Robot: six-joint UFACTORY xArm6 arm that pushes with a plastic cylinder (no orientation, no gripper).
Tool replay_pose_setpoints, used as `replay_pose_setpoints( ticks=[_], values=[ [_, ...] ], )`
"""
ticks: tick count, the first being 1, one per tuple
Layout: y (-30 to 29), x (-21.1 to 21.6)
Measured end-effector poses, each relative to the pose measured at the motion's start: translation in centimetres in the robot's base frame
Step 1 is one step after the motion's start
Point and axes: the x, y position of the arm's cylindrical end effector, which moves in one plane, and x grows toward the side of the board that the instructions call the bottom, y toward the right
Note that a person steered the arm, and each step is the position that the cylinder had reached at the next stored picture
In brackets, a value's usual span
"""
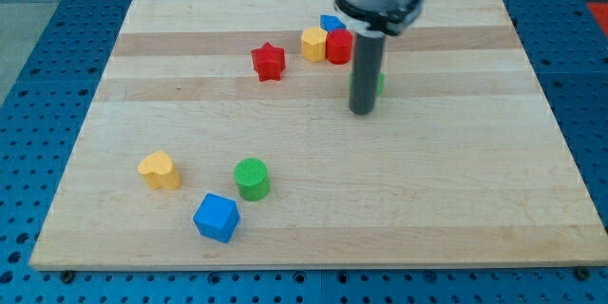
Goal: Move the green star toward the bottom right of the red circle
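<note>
Claw there was none, only my tip [362,111] standing against the green star [379,84], which was mostly hidden just below-right of the red circle [339,47], so probably one last small nudge remained.

Green star [380,83] mostly hidden behind rod [365,71], only a sliver shows right of it. Blue block [331,23] partly hidden behind red circle [339,46], shape unclear. Arm cut off at top.
</note>
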Motion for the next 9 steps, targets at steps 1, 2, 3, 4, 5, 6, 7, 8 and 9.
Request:
replay_pose_setpoints(
  ticks=[1, 2, 3, 4, 5, 6, 7, 8, 9],
  values=[
    [0.4, 0.9],
    [-0.7, 4.0],
    [-1.5, 2.8],
    [-0.3, -0.2],
    [1.2, -1.4],
    [1.5, -1.4],
    [1.5, -1.4],
    [1.5, -1.5],
    [1.5, -1.6]
  ],
)
